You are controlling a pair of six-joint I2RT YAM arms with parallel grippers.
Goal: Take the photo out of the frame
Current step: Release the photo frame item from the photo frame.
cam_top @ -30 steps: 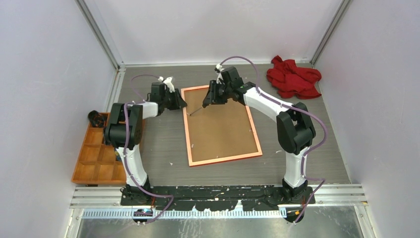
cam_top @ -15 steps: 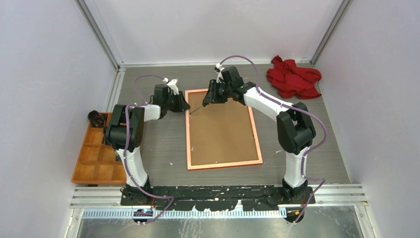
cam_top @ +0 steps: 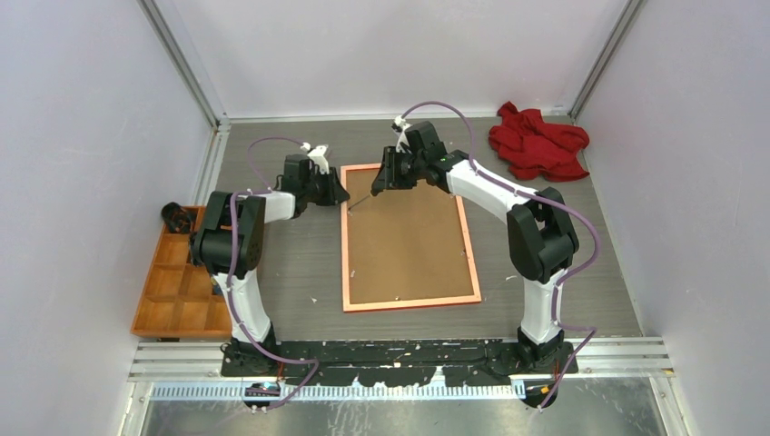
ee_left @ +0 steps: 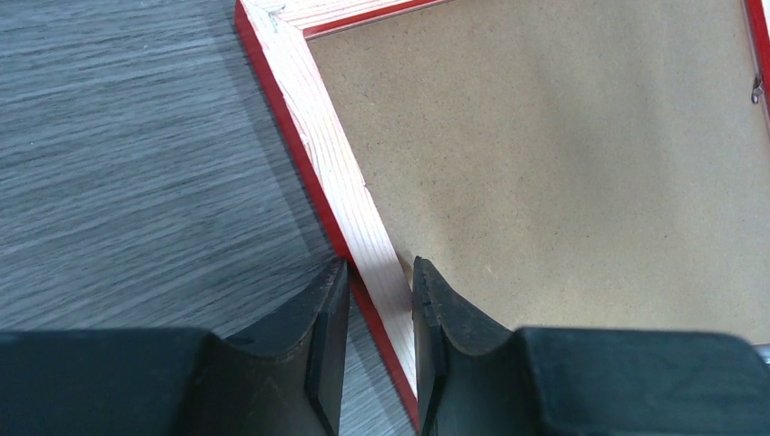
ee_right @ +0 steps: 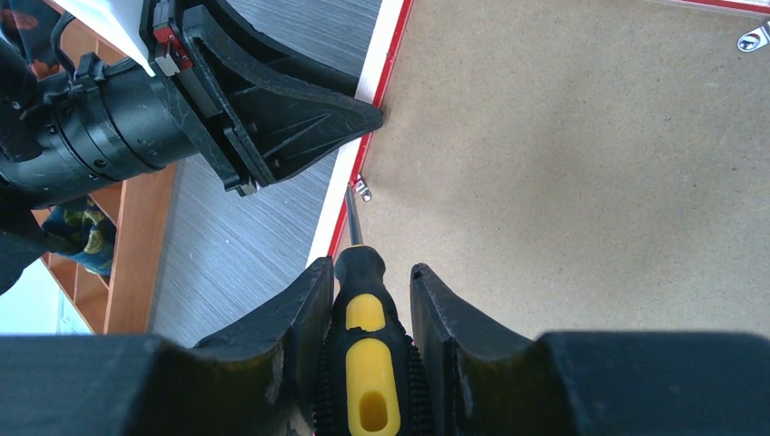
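The red frame (cam_top: 345,263) lies face down mid-table, its pale back rim (ee_left: 327,154) and the brown backing board (cam_top: 409,241) facing up. The photo is hidden under the board. My left gripper (cam_top: 340,195) (ee_left: 380,268) straddles the frame's left rail near the far-left corner, shut on it with one finger on each side. My right gripper (cam_top: 381,182) (ee_right: 370,271) is shut on a black-and-yellow screwdriver (ee_right: 368,336). The screwdriver's tip rests at a small metal tab (ee_right: 363,189) on that same rail, just short of the left gripper's fingers (ee_right: 350,118).
A red cloth (cam_top: 538,141) lies bunched at the far right. An orange compartment tray (cam_top: 177,286) stands at the left edge with a dark item (cam_top: 177,216) at its far end. Another metal tab (ee_right: 752,38) sits on the frame's far rail.
The frame has swung a little and lies squarer to the table. The left gripper shifted slightly right with its far-left corner. The right arm and screwdriver have stayed put.
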